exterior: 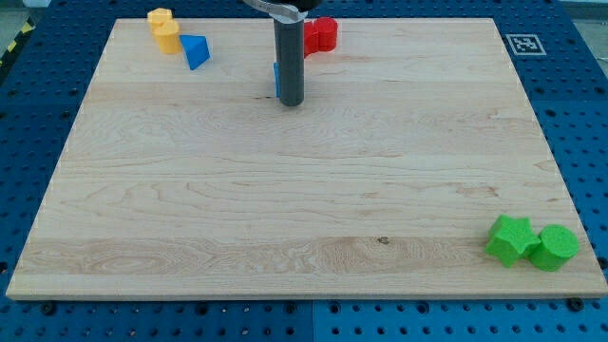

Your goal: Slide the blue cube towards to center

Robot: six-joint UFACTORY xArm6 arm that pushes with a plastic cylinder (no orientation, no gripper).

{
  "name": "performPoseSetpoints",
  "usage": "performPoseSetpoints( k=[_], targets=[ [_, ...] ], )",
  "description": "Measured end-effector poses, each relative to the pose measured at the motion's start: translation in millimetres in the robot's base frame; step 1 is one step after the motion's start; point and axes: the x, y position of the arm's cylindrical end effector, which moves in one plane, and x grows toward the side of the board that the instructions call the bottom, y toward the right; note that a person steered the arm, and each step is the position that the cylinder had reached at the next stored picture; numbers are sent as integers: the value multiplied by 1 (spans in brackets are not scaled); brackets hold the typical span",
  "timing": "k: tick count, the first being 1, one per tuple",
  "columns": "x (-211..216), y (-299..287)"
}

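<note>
The blue cube (275,80) is almost hidden behind my rod; only a thin blue sliver shows at the rod's left side, near the top middle of the wooden board (304,190). My tip (290,103) rests on the board just in front of the cube, on its bottom-right side, touching or nearly touching it.
A red block (321,34) sits at the top edge just right of the rod. A yellow block (163,28) and a blue triangular block (196,51) sit at the top left. A green star block (510,239) and a green cylinder (554,248) sit at the bottom right corner.
</note>
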Motion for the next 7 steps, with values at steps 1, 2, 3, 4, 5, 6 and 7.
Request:
performPoseSetpoints(
  k=[1,2,3,4,5,6,7],
  targets=[
    [0,0],
    [0,0],
    [0,0],
    [0,0],
    [0,0],
    [-14,-1],
    [-15,32]
  ],
)
